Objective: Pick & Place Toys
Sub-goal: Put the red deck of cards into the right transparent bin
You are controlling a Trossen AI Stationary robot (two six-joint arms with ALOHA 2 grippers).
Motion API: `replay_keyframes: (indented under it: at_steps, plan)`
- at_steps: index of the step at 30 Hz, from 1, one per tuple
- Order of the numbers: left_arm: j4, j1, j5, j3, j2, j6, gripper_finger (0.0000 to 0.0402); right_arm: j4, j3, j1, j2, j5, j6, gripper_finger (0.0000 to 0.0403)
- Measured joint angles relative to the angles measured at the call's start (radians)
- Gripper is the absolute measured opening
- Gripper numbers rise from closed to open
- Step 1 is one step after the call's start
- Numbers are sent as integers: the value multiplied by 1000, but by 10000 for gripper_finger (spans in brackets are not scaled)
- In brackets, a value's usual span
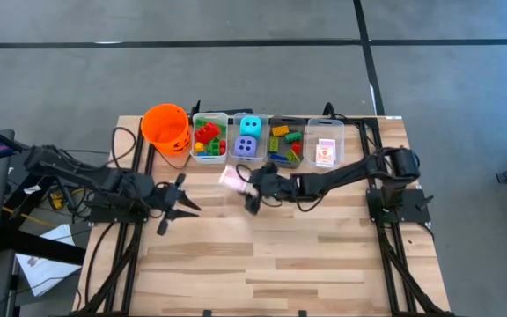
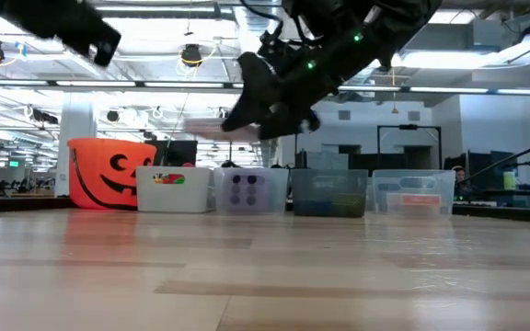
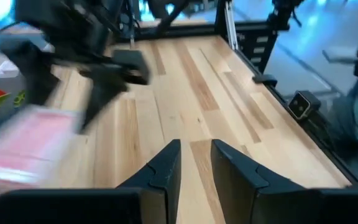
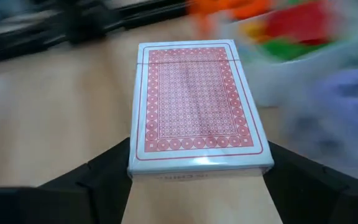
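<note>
Your right claw was closed on the pack of playing cards, one finger on each long side of the box, the pink-patterned back facing the wrist camera. In the high view that claw sat just left of centre in the frame, with the pack showing as a pale pink blur just below the row of bins. In the low view the pack hung clear above the counter, in the upper middle of the picture, above the bins.

Your left claw lay at centre left of the high view, over bare wood, its two fingers parted with a narrow gap and nothing between them.

Along the top edge of the counter you had, left to right, the orange bucket, a bin of bricks in red, green and yellow, a bin with the cyan die above the purple die, a bin of mixed bricks, and a bin with another card pack.
</note>
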Motion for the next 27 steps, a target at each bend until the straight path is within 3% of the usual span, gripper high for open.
replay_keyframes:
  at_steps: [6,9,17,27]
  plan:
    - [316,0,0,-276,-77,-72,81,-204,2,-6,-27,424,184,306]
    - [428,0,0,-364,-83,-125,81,-378,2,-15,-28,556,356,306]
    - [744,0,-23,-491,-83,-122,81,-851,2,-87,-29,637,871,306]
    - [777,0,-26,-492,-81,-115,81,-1236,2,-130,-91,692,1284,306]
